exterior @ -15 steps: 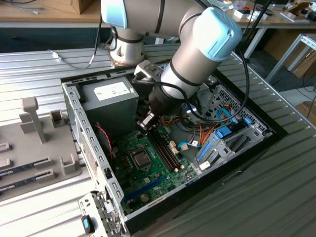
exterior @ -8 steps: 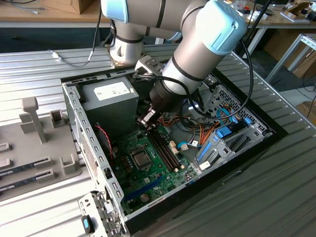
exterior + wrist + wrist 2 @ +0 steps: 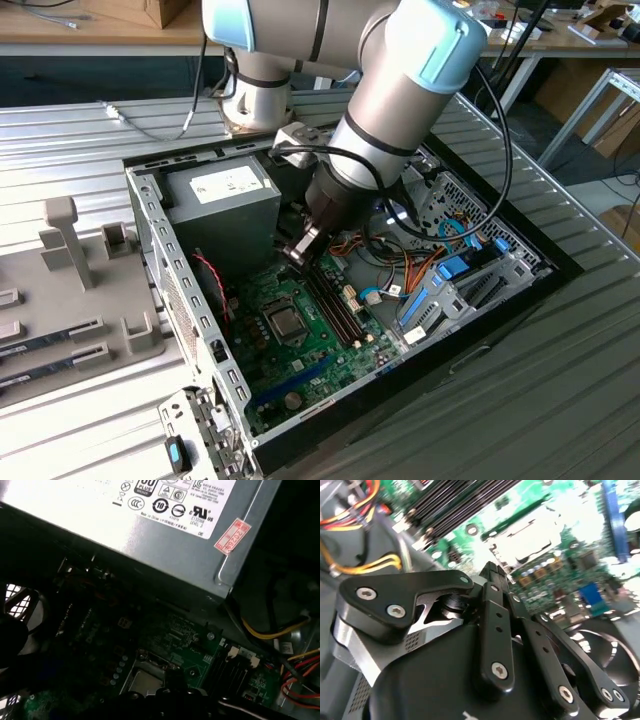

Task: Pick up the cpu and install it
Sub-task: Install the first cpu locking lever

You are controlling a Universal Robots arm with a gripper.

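Gripper (image 3: 300, 247) above motherboard (image 3: 310, 350), fingers (image 3: 492, 580) closed together, nothing visibly held.

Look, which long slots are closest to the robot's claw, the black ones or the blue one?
The black memory slots: in the exterior view they start right beneath the gripper. The blue slot lies farther off, beyond the CPU socket.
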